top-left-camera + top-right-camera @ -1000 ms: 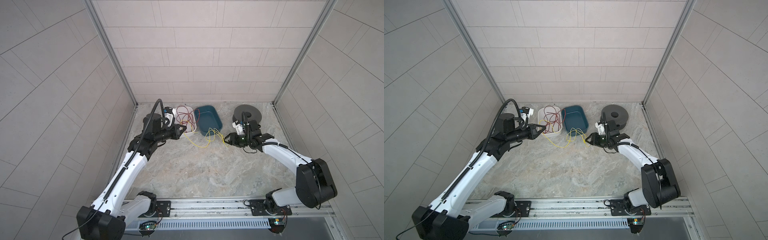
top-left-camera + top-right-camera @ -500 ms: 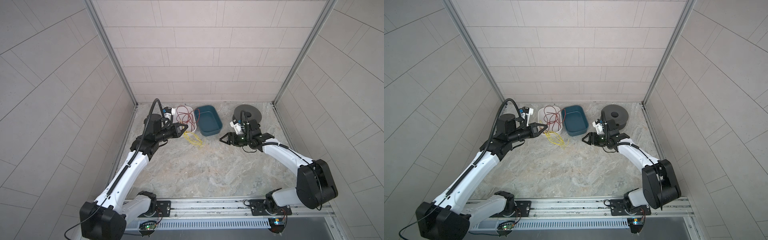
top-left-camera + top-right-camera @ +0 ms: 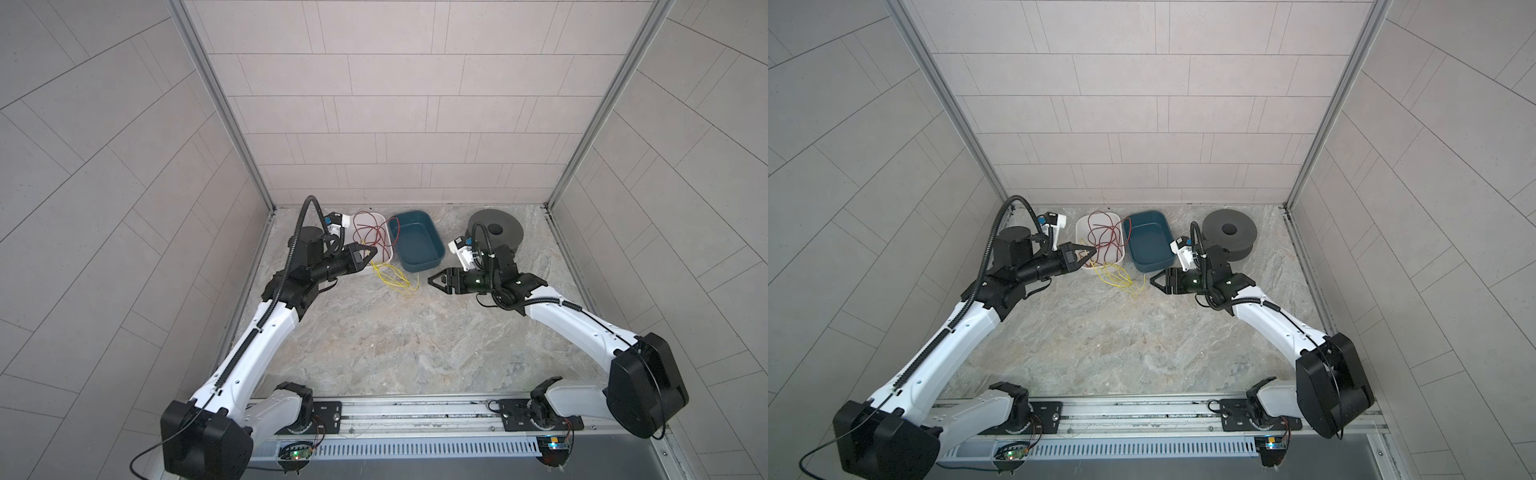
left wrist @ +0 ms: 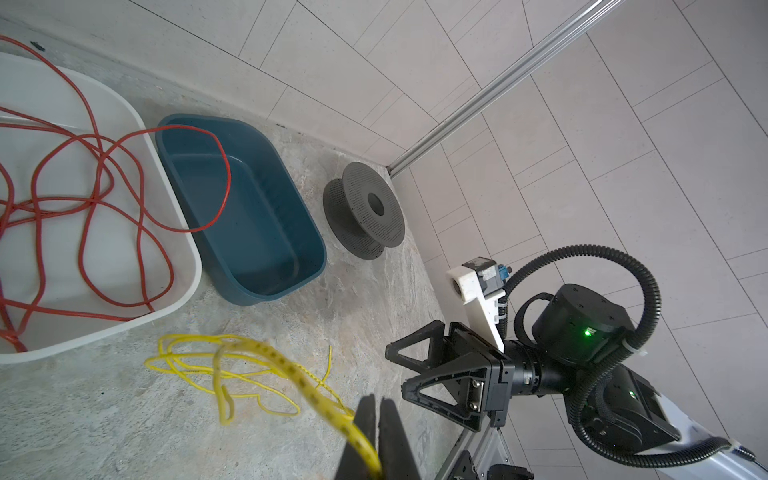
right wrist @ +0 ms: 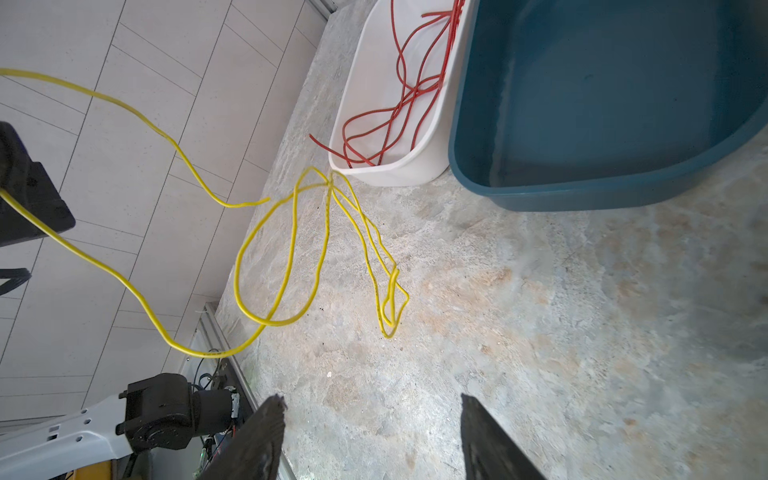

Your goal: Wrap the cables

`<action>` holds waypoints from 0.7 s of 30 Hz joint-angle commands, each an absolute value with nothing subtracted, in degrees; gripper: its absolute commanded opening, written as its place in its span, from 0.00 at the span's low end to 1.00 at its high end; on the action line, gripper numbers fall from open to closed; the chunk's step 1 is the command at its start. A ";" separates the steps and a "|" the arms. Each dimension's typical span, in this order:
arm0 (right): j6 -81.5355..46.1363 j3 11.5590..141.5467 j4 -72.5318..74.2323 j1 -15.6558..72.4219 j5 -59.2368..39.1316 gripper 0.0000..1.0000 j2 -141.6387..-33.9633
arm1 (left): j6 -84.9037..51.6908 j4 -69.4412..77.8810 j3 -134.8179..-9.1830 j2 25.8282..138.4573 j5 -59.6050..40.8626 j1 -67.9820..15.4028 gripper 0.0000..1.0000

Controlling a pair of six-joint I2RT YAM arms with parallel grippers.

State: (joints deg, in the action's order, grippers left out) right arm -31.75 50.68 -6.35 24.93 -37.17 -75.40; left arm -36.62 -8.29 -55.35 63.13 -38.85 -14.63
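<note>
The cable (image 3: 392, 277) (image 3: 1118, 277) is a thin yellow wire. It lies in loose loops (image 5: 311, 249) on the stone floor, just in front of the white tub. One end rises to my left gripper (image 3: 374, 250) (image 3: 1094, 249) (image 4: 376, 401), which is shut on it beside the tub. My right gripper (image 3: 430, 280) (image 3: 1152, 280) (image 5: 372, 405) hovers low, right of the loops. It is open with nothing between its fingers. The dark grey spool (image 3: 496, 228) (image 3: 1229, 230) (image 4: 365, 210) stands bare at the back right, behind the right wrist.
A white tub (image 3: 368, 214) (image 4: 195, 266) at the back holds tangled red wire (image 3: 374, 235) (image 5: 399, 104), one loop hanging into the blue tub (image 3: 419, 266) (image 3: 1152, 264) (image 5: 540, 195) beside it. Walls close in the floor on three sides.
The yellow cable, a second ago stretched between both grippers, has left the right one and sprung back into a heap by the white tub. The right jaws opened.
</note>
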 commanded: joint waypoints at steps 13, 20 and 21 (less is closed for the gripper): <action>-32.04 51.77 0.27 28.38 -29.67 0.59 -80.75 | -37.62 -5.94 -56.84 63.14 -40.04 -14.35 0.00; -36.01 51.98 4.50 28.97 -31.56 0.56 -84.42 | -37.79 -5.64 -56.73 63.19 -40.18 -14.34 0.00; -36.56 51.95 5.16 29.16 -31.71 0.55 -84.95 | -37.80 -5.63 -56.74 63.11 -40.17 -14.34 0.00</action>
